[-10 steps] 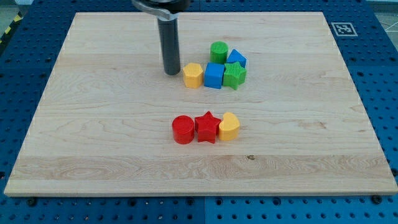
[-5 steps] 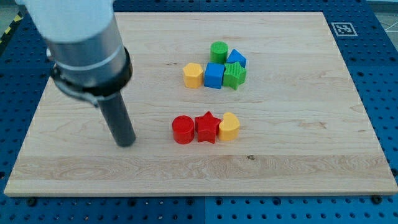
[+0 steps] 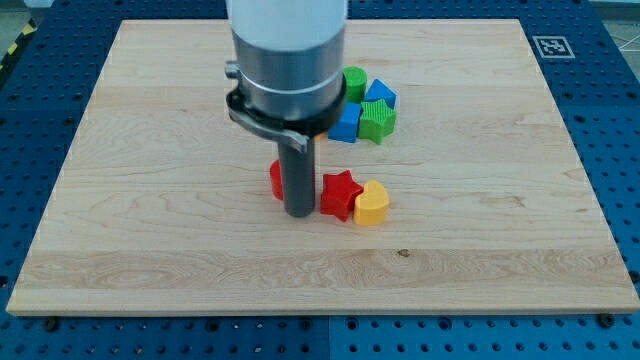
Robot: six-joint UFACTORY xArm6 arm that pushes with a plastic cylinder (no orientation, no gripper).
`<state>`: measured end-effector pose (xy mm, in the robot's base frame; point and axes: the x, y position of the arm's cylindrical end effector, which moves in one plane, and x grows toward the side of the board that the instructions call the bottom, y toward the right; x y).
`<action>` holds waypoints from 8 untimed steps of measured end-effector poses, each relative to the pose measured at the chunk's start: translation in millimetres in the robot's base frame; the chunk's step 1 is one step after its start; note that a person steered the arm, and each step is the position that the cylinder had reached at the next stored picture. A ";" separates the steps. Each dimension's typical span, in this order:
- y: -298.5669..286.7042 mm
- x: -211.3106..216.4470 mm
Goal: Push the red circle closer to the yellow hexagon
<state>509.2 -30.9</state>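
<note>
My tip (image 3: 300, 212) sits against the red circle (image 3: 275, 180), mostly hidden behind the rod, beside the red star (image 3: 340, 193). No jaws here, just a rod. The yellow hexagon is hidden behind the arm, so a slightly skewed push could send the circle off course or drag the star and yellow heart (image 3: 372, 204) along.

A pale wooden board (image 3: 150, 220) with a fine grain lies flat and fills most of the scene. Its edges are straight, and its near edge shows a thin darker side. Under it and around it is a blue metal table (image 3: 610, 120), full of small round holes in regular rows. Just outside the far right corner of the board there is a small black and white square marker (image 3: 549, 46). At the far left a short yellow and black striped strip (image 3: 18, 42) is seen. The light is even and soft, with weak shadows only.
</note>
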 end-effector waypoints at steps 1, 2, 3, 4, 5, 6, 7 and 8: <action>-7.0 -29.5; -20.2 -54.4; -34.4 -74.0; -41.1 -73.7; -62.7 -73.6; -82.2 -80.8; -84.7 -112.4; -85.6 -134.5</action>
<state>374.7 -116.4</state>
